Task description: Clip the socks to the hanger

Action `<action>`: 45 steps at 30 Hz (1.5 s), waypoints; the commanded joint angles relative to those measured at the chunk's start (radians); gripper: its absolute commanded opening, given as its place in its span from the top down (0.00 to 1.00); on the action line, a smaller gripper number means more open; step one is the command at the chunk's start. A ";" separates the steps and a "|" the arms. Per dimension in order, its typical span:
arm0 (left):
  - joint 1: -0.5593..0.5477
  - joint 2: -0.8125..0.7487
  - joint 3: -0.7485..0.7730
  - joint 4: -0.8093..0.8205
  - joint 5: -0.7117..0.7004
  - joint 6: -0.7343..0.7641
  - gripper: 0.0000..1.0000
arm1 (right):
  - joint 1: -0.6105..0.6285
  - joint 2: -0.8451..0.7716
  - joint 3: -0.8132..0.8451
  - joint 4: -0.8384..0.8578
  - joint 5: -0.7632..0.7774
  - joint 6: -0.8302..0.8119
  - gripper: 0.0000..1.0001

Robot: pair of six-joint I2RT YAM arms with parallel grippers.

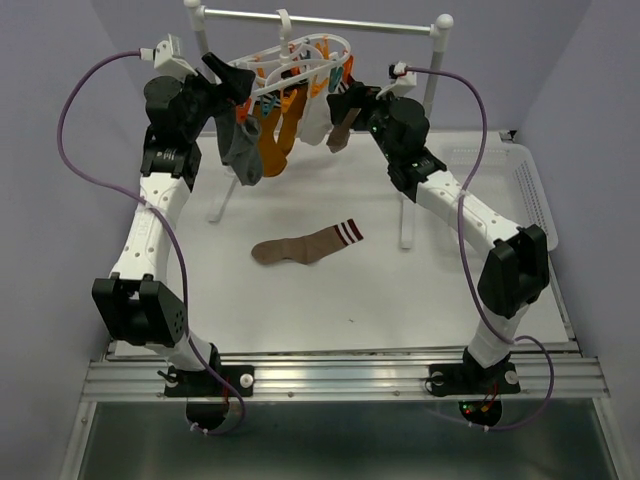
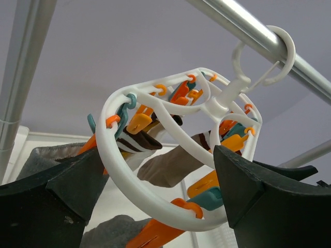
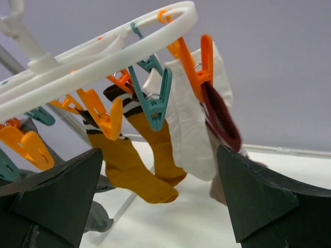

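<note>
The white oval hanger (image 1: 305, 52) hangs by its hook from the rail. Grey (image 1: 242, 150), mustard (image 1: 275, 135), white (image 1: 315, 120) and beige-brown (image 1: 341, 130) socks are clipped under it. One beige sock with a maroon-striped cuff (image 1: 305, 245) lies flat on the table. My left gripper (image 1: 235, 80) is raised at the hanger's left side, open. In its wrist view the hanger ring (image 2: 129, 181) crosses between the fingers (image 2: 51, 201). My right gripper (image 1: 348, 97) is open at the hanger's right side. It faces the mustard socks (image 3: 124, 165) and white sock (image 3: 191, 129), holding nothing.
The metal rail (image 1: 320, 20) on white ball-topped posts spans the back, and its feet (image 1: 405, 240) rest on the table. A white perforated basket (image 1: 530, 180) sits at the right edge. Orange and teal clips (image 3: 155, 103) dangle from the ring.
</note>
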 commanded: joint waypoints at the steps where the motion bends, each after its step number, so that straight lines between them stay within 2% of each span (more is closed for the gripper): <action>1: -0.003 0.003 0.021 0.122 0.021 -0.025 0.06 | 0.005 -0.035 0.057 0.085 0.074 -0.022 0.03; 6: -0.001 0.038 0.047 0.153 0.023 -0.054 0.19 | 0.005 -0.031 0.077 0.084 0.103 -0.051 0.02; 11: -0.001 0.047 0.051 0.172 0.040 -0.069 0.22 | 0.005 0.007 0.134 0.079 0.123 -0.081 0.00; 12: -0.001 0.043 0.044 0.182 0.040 -0.071 0.25 | 0.005 0.026 0.160 0.079 0.120 -0.089 0.00; 17: 0.000 0.024 0.028 0.187 0.029 -0.066 0.26 | 0.005 0.086 0.255 0.056 0.097 -0.080 0.07; 20: 0.005 0.019 0.031 0.179 0.029 -0.065 0.26 | 0.005 0.109 0.293 0.027 0.120 -0.068 0.07; 32: 0.016 0.018 0.034 0.175 0.043 -0.068 0.30 | 0.005 0.106 0.255 0.005 0.174 -0.127 0.07; 36: 0.023 0.018 0.034 0.173 0.050 -0.068 0.30 | 0.005 0.124 0.270 -0.010 0.175 -0.131 0.17; 45: 0.028 0.015 0.037 0.175 0.060 -0.065 0.31 | 0.005 0.170 0.344 -0.045 0.119 -0.134 0.19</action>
